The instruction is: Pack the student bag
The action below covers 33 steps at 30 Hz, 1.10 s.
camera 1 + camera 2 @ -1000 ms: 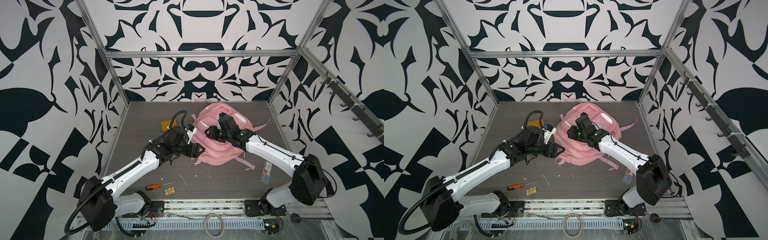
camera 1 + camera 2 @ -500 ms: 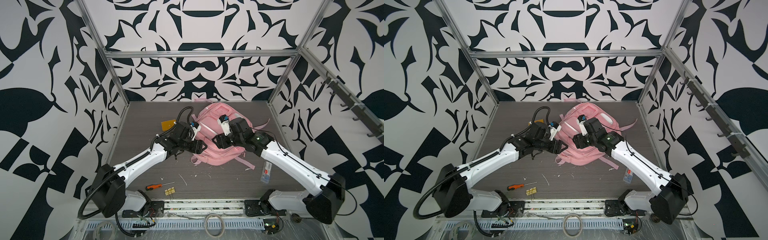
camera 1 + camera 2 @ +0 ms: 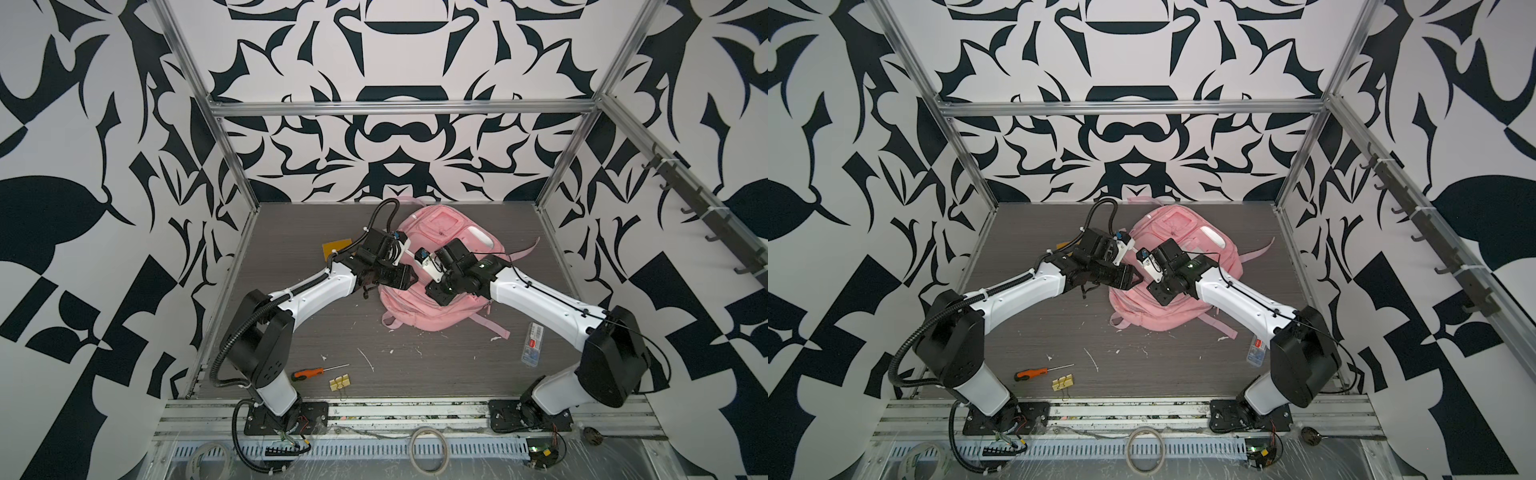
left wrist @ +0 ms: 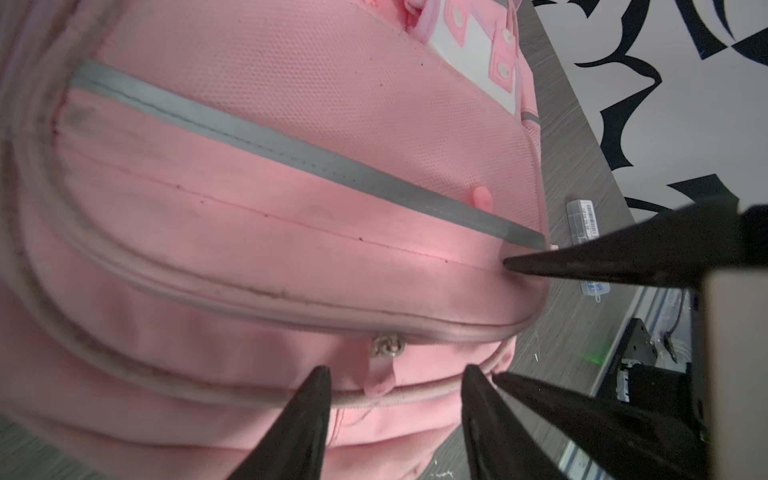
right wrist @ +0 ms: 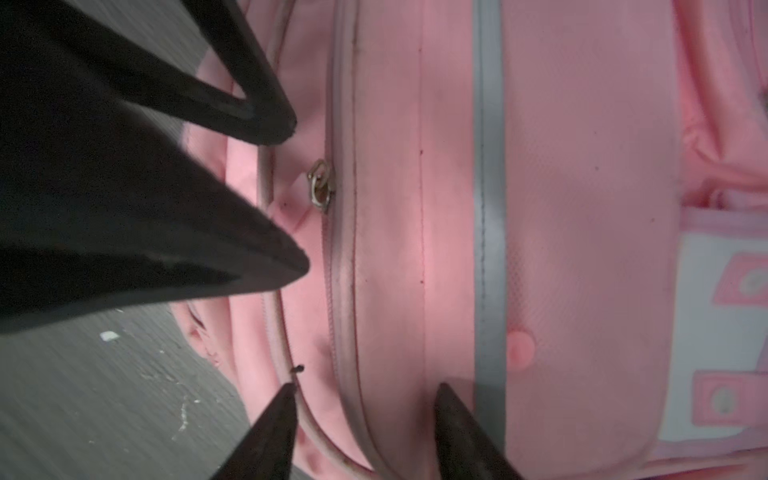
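Both top views: grey wood-grain desk (image 3: pixel 436 374), patterned walls (image 3: pixel 395 137), metal frame (image 3: pixel 399 108). Flat on desk: student bag (image 3: pixel 436 309), back wall just behind bag, open desk in front of bag.
Left wrist: left hand (image 4: pixel 395 370) half open astride bag's zip pull (image 4: pixel 387 345), gripping nothing.
Right wrist: right hand (image 5: pixel 366 386) half open over bag's zip seam (image 5: pixel 345 249), holding nothing.

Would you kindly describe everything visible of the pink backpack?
The pink backpack is soft, soiled fabric, lying front up on the table. It has a grey reflective stripe, closed zips, a metal slider with pink pull, and loose straps trailing. The left pincer and right pincer, both open, poise at its zips; contact is unclear.
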Each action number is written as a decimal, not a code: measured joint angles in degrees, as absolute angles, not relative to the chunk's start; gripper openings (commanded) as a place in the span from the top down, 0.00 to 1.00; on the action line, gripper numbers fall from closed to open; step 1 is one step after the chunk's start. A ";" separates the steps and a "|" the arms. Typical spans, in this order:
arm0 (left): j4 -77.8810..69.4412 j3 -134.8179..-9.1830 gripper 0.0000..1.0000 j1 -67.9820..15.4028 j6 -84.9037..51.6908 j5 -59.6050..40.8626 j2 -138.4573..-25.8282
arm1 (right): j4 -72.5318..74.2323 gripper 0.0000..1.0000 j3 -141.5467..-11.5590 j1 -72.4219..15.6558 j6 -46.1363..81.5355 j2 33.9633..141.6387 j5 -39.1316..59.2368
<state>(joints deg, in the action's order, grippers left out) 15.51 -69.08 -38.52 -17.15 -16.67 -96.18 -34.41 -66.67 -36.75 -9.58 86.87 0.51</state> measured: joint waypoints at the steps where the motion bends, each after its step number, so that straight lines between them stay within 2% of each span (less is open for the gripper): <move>1: 15.53 -69.08 0.51 -38.52 -16.97 -16.53 -96.64 | -34.37 0.60 -66.92 -36.73 -10.24 87.15 0.14; 12: 13.72 -68.42 0.56 -38.79 -16.64 -16.12 -98.50 | -34.46 0.99 -68.34 -36.62 -12.43 88.58 -1.26; 20: 12.62 -68.69 0.58 -39.68 -16.21 -13.43 -101.47 | -35.20 1.00 -69.21 -36.62 -13.54 88.62 -1.23; 22: 12.60 -69.34 0.79 -39.77 -16.05 -12.99 -102.08 | -35.35 1.00 -69.34 -36.58 -13.72 88.60 -1.23; 25: 12.58 -70.46 1.00 -39.75 -15.99 -13.21 -103.18 | -35.38 1.00 -69.34 -36.32 -13.76 88.55 -1.23; 33: 11.64 -69.69 1.00 -38.74 -17.21 -14.37 -101.84 | -35.40 1.00 -69.34 -35.94 -14.72 87.79 -1.08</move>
